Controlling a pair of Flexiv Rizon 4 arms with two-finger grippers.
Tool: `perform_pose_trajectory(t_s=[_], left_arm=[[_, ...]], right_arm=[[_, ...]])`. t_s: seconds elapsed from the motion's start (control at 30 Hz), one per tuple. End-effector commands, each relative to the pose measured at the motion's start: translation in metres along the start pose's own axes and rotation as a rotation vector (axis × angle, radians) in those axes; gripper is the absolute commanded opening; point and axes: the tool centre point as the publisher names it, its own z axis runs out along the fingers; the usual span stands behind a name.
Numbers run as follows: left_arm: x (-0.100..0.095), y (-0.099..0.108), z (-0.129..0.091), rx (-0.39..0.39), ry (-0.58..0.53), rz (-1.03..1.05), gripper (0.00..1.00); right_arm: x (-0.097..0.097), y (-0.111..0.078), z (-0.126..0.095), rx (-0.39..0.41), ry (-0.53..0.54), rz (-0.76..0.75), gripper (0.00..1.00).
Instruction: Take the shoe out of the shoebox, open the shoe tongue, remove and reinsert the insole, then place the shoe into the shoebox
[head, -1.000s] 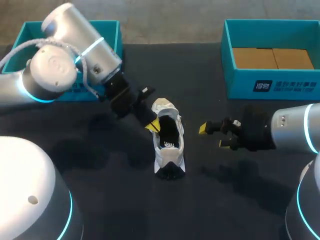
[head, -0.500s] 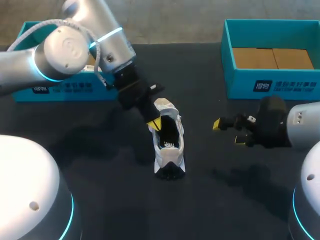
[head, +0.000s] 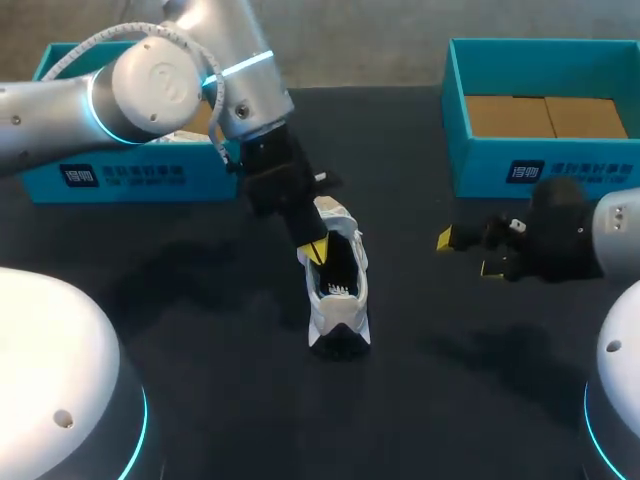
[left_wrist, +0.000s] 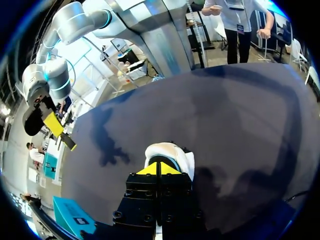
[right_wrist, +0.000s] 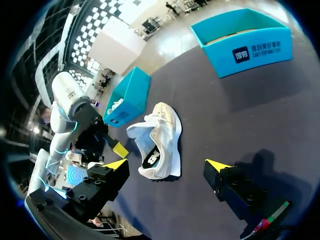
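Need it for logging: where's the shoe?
In the head view the shoe lies central on the table, left hand at its opening, right hand apart.

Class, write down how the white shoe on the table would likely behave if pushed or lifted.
The shoe stands upright on its flat sole, so a low push would probably slide it, not tip it. Its upper looks soft around the open collar, so it would likely buckle when pinched.

Dark table, white shoe mid-table; left shoebox, right shoebox at rear
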Motion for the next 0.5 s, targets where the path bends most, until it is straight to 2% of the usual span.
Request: perform_pose_trajectory(t_s=[0.03, 0.23, 0.3, 0.5], left_arm=[[-0.0027, 0.0050, 0.0011, -0.040, 0.062, 0.006, 0.00], [-0.0015, 0.0078, 0.0050, -0.065, 0.127, 0.002, 0.00], [-0.0017, 0.0087, 0.0062, -0.090, 0.107, -0.010, 0.00], [-0.0017, 0.0087, 0.0062, -0.090, 0.107, -0.010, 0.00]], right_arm=[[-0.0011, -0.0022, -0.0417, 0.005, 0.005, -0.001, 1.00], [-0.0011, -0.0022, -0.0417, 0.005, 0.005, -0.001, 1.00], [-0.0011, -0.0022, -0.0417, 0.005, 0.005, -0.001, 1.00], [-0.0011, -0.0022, -0.0417, 0.005, 0.005, -0.001, 1.00]])
